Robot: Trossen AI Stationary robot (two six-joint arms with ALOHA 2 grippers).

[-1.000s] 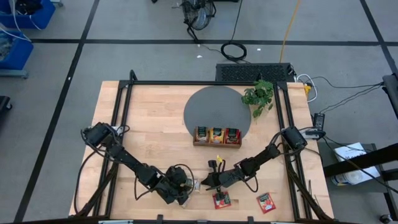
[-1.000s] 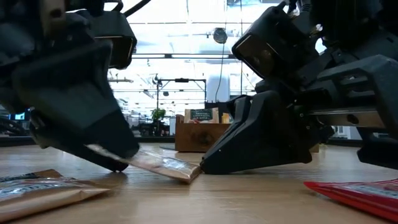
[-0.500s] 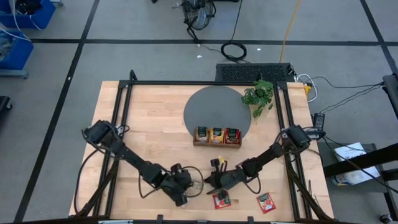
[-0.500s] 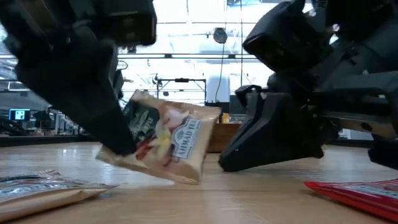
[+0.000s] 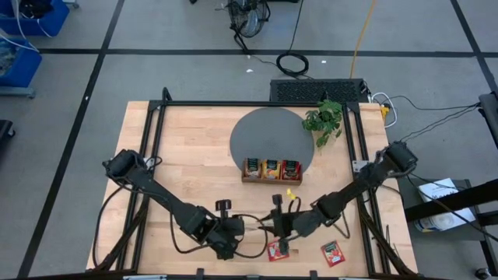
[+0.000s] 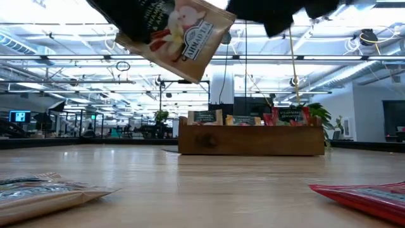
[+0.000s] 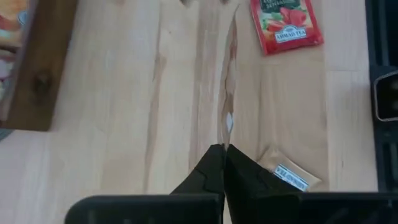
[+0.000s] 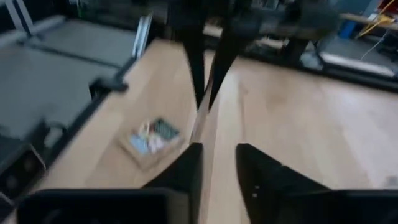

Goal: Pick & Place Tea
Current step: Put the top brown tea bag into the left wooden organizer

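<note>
A beige-green tea sachet with a dark label hangs high above the table. My left gripper is shut on it near the table's front edge. My right gripper faces it from the right, and its fingers stand a little apart with nothing between them. Another beige sachet lies flat on the table at the front left; it also shows in the right wrist view. Two red sachets lie flat by the front edge. My left gripper pinches the beige-green sachet between its two shut fingers, at the sachet's upper left part. The part with the label sticks out beyond the fingertips. The sachet hangs tilted below the fingers, clear of the table.
A three-slot wooden tray with upright sachets stands on a round grey mat at mid-table. A potted plant is at the far right. Bare wood lies between the tray and the grippers.
My left gripper has taken hold of the beige-green sachet, which lay flat with my right gripper against its edge. It tipped the sachet up on one edge, then lifted it clear, well above the table. My right gripper has also risen and drawn back slightly to the right.
</note>
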